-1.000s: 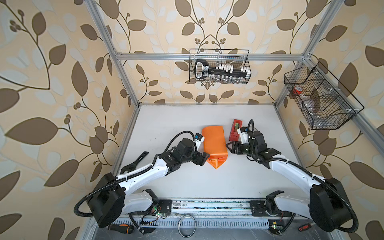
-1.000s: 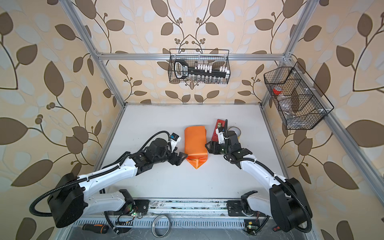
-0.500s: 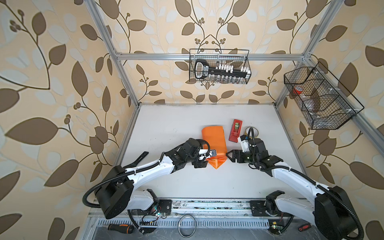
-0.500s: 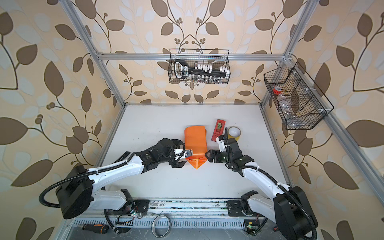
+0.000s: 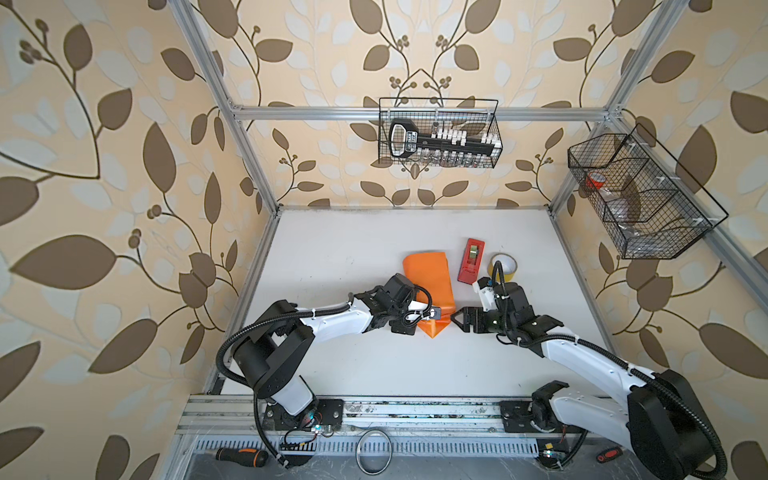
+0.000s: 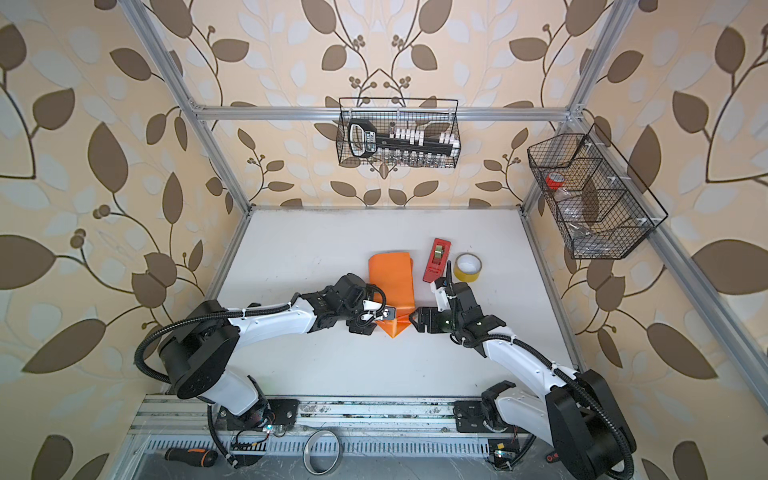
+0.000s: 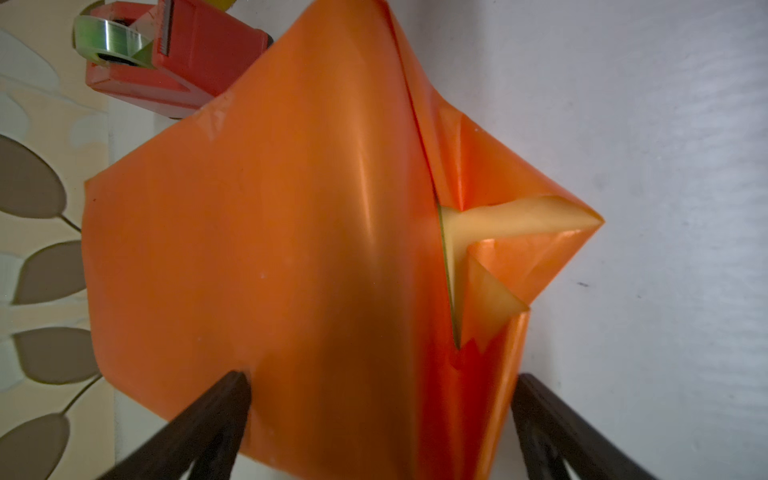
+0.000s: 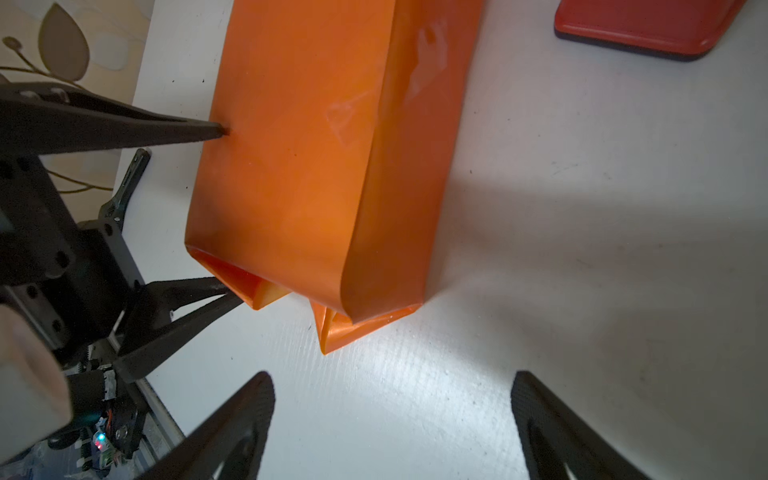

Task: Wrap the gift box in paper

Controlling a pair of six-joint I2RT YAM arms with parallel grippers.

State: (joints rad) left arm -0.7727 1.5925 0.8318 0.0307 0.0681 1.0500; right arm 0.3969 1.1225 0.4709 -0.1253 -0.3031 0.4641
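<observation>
Right of paper (image 6: 392, 278): tape dispenser (image 6: 436, 259), then tape roll (image 6: 464, 277).

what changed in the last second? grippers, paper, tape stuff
Both arms slid along the paper toward its near, folded end. The left gripper, open, now straddles that end, one fingertip on top. The right gripper left the tape dispenser and faces the fold, open, not touching. Paper, dispenser and tape roll unmoved.
</observation>
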